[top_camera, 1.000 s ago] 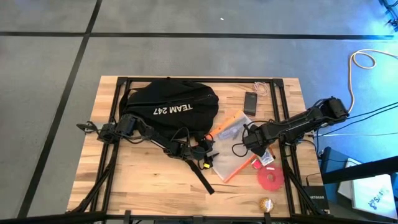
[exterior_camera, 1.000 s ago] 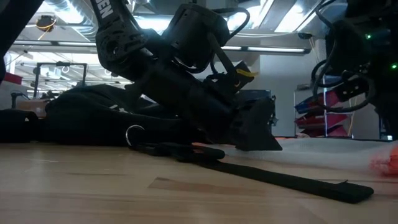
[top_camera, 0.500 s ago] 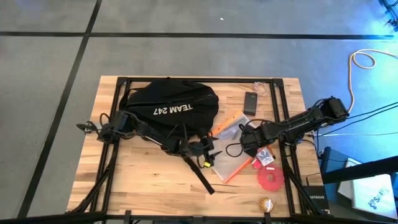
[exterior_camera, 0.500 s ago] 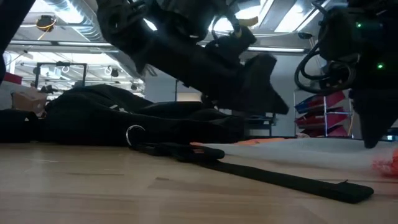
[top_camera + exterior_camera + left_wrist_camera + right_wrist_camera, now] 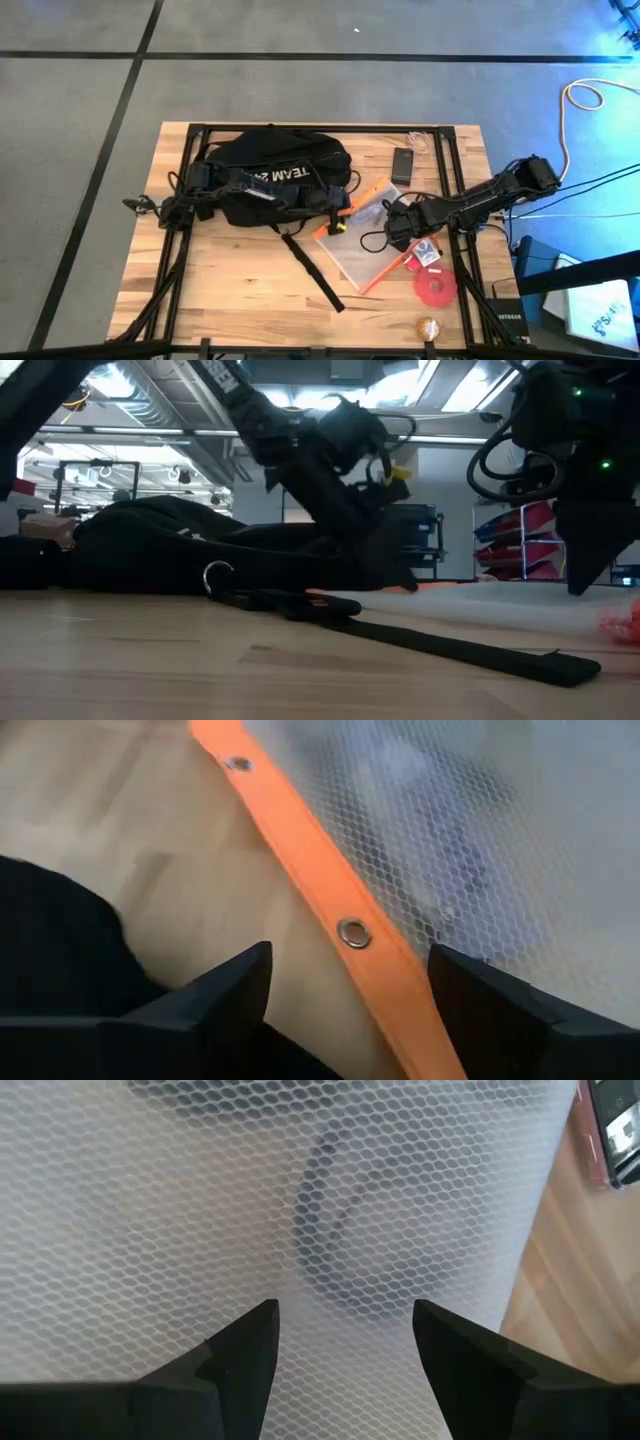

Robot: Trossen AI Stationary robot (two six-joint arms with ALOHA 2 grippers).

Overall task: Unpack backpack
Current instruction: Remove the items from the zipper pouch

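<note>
Wooden table (image 5: 230,275), backpack (image 5: 275,175), wrist-only eyelet (image 5: 353,932)

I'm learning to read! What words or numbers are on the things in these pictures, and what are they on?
"TEAM 247": white letters on the black backpack, seen upside down in the high view and partly covered by the left arm now.
Small red card beside the mesh pouch: it has print, too small to read.
Phone, red disc: no text that can be read.
Low view: white letters "SSEN" on the left arm.
Both wrist views: nothing readable.
</note>
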